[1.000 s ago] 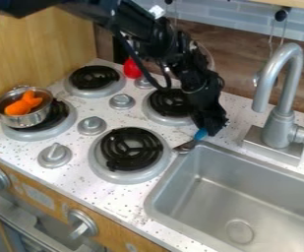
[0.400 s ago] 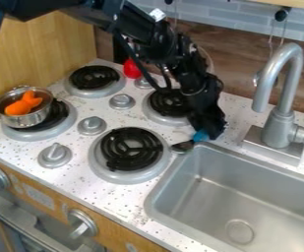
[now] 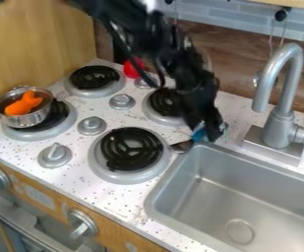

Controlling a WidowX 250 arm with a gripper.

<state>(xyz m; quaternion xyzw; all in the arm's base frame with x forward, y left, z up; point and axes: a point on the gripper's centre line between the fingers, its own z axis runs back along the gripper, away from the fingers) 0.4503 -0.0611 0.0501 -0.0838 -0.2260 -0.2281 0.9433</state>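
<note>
Pale blue tiles (image 3: 239,19) and a brown wood-look panel (image 3: 246,69) back the speckled white surface (image 3: 82,178). At the back left corner of the sink (image 3: 220,194), the gripper (image 3: 205,134) is down at the blue handle (image 3: 198,135) of a metal spoon-like utensil (image 3: 182,146). I cannot tell how wide the gripper is, or whether it has a firm hold.

A sound grip would take the handle across its narrow width, with the gripper square to the shaft and low enough for a secure bite. The hold should be checked with a slight, straight lift before any sideways move, since a thin handle could roll or let the head swing down. Level handling would keep the head off the raised sink rim and the front burner (image 3: 131,150).

The utensil's long axis slants across the view: its metal head points lower left, towards that burner, and its blue handle upper right, towards the faucet base (image 3: 284,130).
</note>
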